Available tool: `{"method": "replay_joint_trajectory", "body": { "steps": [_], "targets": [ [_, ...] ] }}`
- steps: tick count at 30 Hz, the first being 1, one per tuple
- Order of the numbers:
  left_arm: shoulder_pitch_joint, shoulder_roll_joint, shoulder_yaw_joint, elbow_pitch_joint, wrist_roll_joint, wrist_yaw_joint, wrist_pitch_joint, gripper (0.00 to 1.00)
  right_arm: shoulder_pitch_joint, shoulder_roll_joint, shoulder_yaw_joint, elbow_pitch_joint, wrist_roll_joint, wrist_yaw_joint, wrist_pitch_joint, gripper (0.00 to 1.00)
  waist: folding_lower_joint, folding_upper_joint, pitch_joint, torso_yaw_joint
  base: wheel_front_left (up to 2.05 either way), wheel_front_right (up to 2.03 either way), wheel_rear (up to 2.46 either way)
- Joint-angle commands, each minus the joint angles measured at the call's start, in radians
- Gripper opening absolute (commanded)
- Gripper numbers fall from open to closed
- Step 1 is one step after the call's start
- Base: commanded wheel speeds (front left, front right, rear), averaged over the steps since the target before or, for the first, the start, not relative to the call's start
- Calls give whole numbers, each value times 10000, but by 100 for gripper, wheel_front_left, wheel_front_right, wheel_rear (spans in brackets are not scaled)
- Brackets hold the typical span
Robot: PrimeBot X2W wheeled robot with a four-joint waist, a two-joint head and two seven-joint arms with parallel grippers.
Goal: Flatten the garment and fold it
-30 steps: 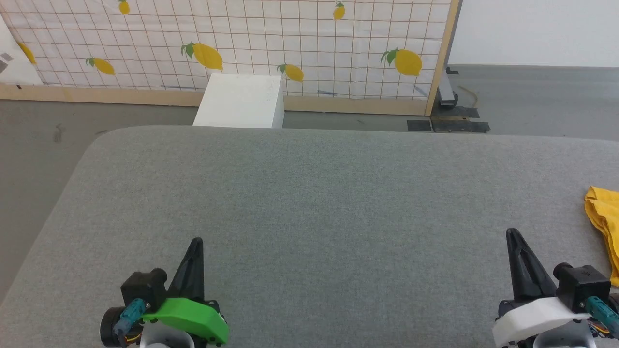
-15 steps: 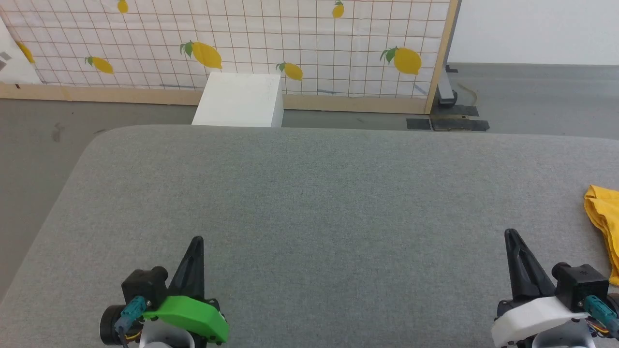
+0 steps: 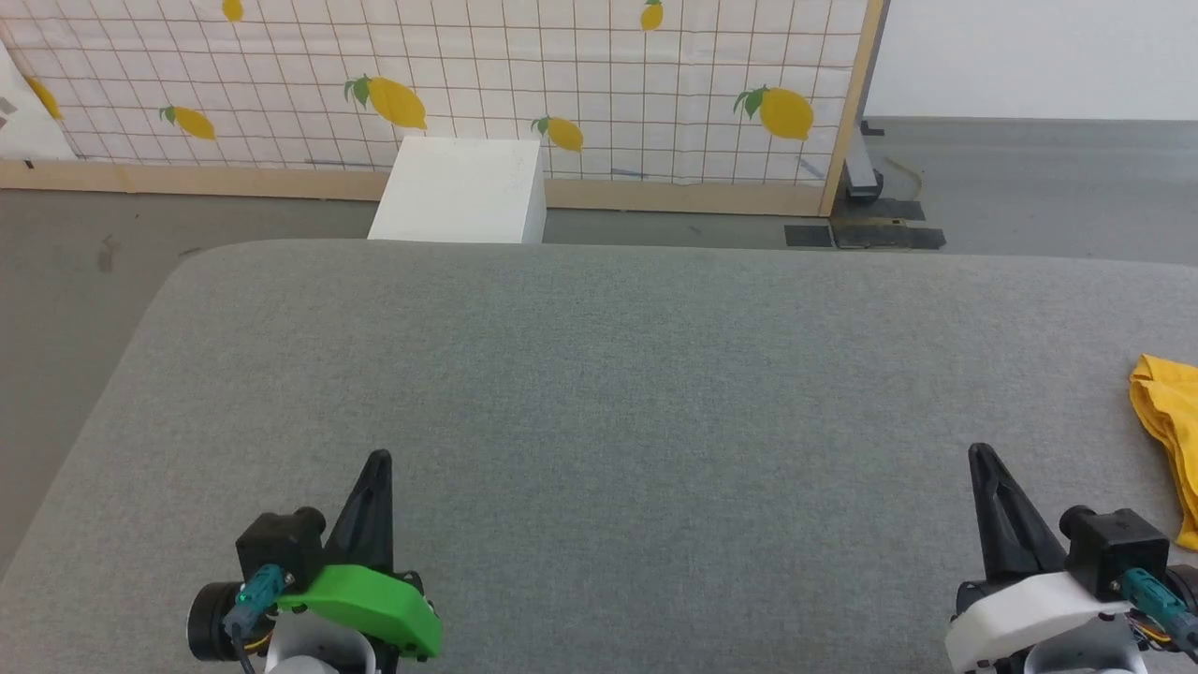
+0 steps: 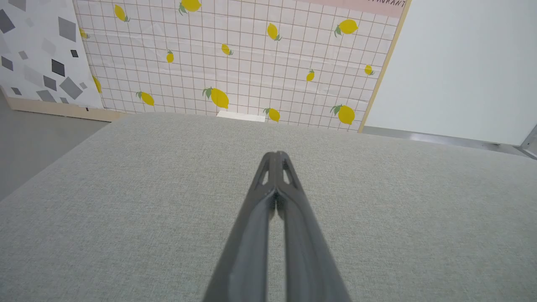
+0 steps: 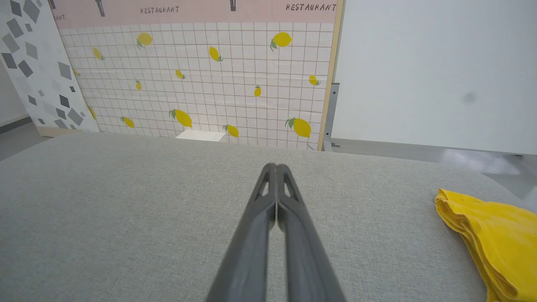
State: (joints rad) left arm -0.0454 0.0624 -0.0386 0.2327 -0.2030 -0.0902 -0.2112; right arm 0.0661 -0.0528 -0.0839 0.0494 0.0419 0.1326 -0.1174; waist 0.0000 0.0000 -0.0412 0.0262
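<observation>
The left tool (image 3: 377, 461) and right tool (image 3: 976, 453) are both clenched, fingers pressed together, holding nothing over the grey surface (image 3: 608, 374). Since a second ago only the camera has shifted a little; the tools and shirt lie as before. The yellow shirt (image 3: 1165, 412) lies bunched at the surface's right edge, right of the right tool and apart from it.
</observation>
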Motion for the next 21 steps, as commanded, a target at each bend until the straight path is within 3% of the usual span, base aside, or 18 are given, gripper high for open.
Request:
{"method": "replay_joint_trajectory", "body": {
  "steps": [1,21],
  "targets": [
    [90,-24,43,-107,139,62,57,0,-122,5,44,-60,-73,-4,45,0,0,0,6,-3,0,0,0],
    [169,-45,118,-592,551,245,505,0,-239,10,218,-155,-148,-7,292,0,0,0,94,-60,0,0,0]
  ]
}}
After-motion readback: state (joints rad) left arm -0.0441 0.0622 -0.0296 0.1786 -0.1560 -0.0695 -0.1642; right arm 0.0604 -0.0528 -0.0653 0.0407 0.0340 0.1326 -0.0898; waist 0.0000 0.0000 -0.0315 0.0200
